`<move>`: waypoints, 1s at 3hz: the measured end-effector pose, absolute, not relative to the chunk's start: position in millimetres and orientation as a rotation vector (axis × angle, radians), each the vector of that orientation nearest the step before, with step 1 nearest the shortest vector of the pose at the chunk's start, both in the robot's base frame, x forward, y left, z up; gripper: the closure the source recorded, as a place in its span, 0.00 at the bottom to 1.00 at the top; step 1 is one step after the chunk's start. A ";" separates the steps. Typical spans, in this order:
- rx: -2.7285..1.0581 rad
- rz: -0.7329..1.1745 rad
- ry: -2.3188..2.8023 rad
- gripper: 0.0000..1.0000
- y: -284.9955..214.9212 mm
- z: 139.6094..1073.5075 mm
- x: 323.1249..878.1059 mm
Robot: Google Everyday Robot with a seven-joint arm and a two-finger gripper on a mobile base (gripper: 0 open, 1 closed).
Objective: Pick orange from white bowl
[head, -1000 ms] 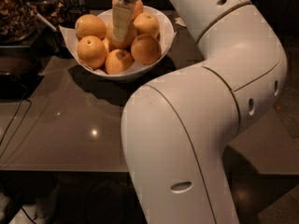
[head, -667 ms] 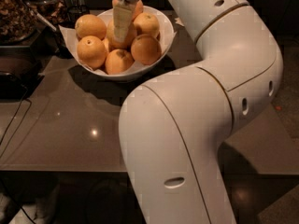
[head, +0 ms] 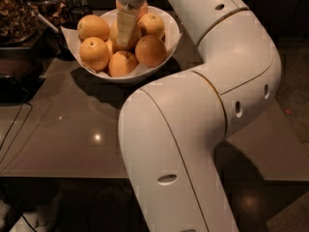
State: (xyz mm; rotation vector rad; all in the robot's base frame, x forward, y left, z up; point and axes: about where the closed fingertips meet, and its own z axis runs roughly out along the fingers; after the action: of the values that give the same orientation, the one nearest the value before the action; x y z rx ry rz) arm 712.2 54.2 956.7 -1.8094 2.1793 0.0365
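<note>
The white bowl [head: 170, 46] stands at the back of the grey table, lined with white paper and holding several oranges. The pale, yellowish finger pads of my gripper are in the middle of the pile, ringed by deeper orange fruits [head: 94, 53]. My gripper [head: 124, 38] comes straight down from the top edge into the middle of the bowl and lies against the oranges, covering part of them. My white arm [head: 217, 81] sweeps over the right side of the view.
The grey table [head: 67, 134] runs forward from the bowl to its front edge. A dark container of brown bits [head: 14, 13] and a black appliance [head: 14, 74] stand at the left. A thin cable [head: 9, 129] trails over the left of the table.
The arm's elbow has shifted slightly. The gripper stays down in the middle of the bowl, and the oranges have not visibly moved.
</note>
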 end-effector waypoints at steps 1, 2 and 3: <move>-1.809 0.062 2.193 0.36 54.1 948.3 714.2; -1.812 0.078 2.202 0.35 54.6 942.0 715.5; -1.804 0.104 2.205 0.54 51.6 939.7 715.3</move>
State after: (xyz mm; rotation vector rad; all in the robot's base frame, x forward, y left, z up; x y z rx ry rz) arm 715.3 51.6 939.7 -1.8043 2.2054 0.1045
